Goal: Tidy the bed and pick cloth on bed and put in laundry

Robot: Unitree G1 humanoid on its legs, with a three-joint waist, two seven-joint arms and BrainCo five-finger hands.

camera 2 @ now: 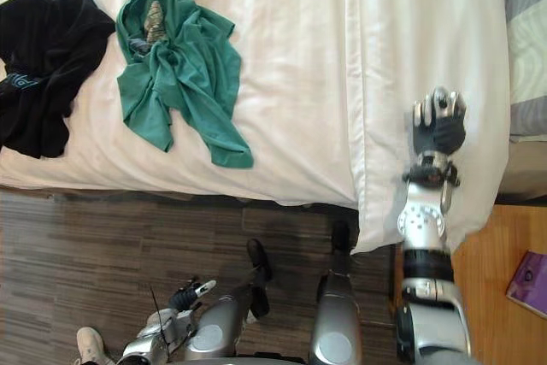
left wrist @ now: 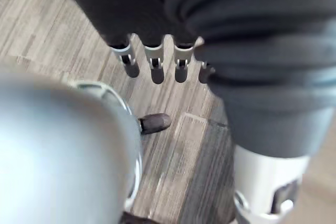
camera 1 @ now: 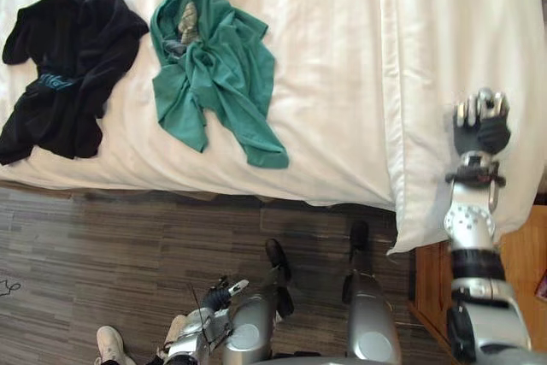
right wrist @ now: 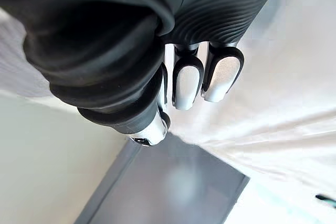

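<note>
Left eye view. A bed [camera 1: 342, 57] under a white duvet [camera 1: 444, 32] runs across the top. Two cloths lie on it, both toward the robot's left. The black garment [camera 1: 68, 66] is crumpled at the far left, near the bed's front edge. The green garment [camera 1: 214, 74] is bunched just beside it, apart from it, with one tail reaching toward the front edge. The duvet's right part lies as a thicker band, and its corner hangs over the front edge. The right hand [camera 1: 481, 123] is raised above that band with its back to the camera. The left hand [camera 1: 218, 297] is low over the dark plank floor [camera 1: 102, 245], well clear of the bed. A person's white shoe [camera 1: 109, 344] stands at the bottom left.

Right eye view. Same layout. On the right, past the bed, a purple book [camera 2: 530, 284] lies on an orange-brown wooden surface [camera 2: 504, 237].

Left wrist view. The left hand's fingers [left wrist: 156, 69] hang straight in a row over the floor planks. They are relaxed and hold nothing.

Right wrist view. The right hand's fingers [right wrist: 186, 80] are bent inward above the white duvet. No cloth shows between them and the thumb, so the hand is clenched on nothing. Both garments are on the bed, away from either hand.
</note>
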